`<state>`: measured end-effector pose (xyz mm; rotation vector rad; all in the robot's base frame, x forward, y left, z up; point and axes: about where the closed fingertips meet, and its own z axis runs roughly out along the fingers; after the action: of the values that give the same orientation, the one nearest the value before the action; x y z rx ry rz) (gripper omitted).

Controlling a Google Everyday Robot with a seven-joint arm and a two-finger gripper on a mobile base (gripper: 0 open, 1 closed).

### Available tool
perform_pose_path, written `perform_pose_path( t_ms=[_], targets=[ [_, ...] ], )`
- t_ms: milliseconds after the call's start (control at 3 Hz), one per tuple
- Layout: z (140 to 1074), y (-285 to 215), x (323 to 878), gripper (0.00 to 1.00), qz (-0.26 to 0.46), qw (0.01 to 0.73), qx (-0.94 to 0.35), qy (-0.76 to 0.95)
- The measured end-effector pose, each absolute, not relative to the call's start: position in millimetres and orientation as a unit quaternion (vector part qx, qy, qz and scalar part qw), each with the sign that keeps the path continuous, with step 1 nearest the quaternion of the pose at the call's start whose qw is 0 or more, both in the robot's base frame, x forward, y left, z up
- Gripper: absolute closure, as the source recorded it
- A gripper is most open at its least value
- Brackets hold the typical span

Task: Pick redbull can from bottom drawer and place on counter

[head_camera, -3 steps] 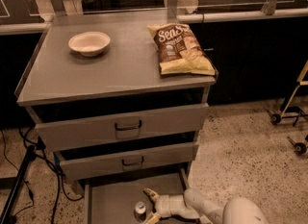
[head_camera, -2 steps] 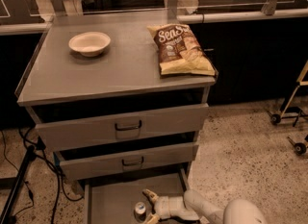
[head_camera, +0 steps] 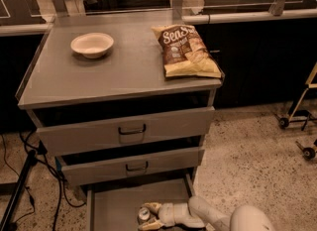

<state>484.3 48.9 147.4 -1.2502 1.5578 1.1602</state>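
The bottom drawer [head_camera: 119, 205] is pulled out at the lower edge of the camera view, showing its flat grey floor. The redbull can [head_camera: 144, 214] stands in it near the front middle, its shiny round top facing up. My gripper [head_camera: 150, 215] reaches in from the right, low in the drawer, with one finger behind the can and one in front of it. The fingers sit close around the can. The counter [head_camera: 119, 71] is the grey cabinet top above.
A white bowl [head_camera: 92, 44] sits at the counter's back left and a chip bag [head_camera: 186, 50] at its right edge. The two upper drawers [head_camera: 130, 131] are slightly ajar. Cables and a dark stand [head_camera: 20, 190] are left of the cabinet. A wheeled frame [head_camera: 297, 116] stands at the right.
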Motion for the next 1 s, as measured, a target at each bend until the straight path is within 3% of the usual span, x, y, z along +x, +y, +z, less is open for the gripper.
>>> perform_pose_path(
  t_ms=[667, 1000],
  targets=[
    [147.4, 49.0, 484.3, 0.87, 0.459, 0.404, -0.495, 0.617],
    [147.4, 49.0, 484.2, 1.00, 0.459, 0.404, -0.495, 0.617]
  ],
)
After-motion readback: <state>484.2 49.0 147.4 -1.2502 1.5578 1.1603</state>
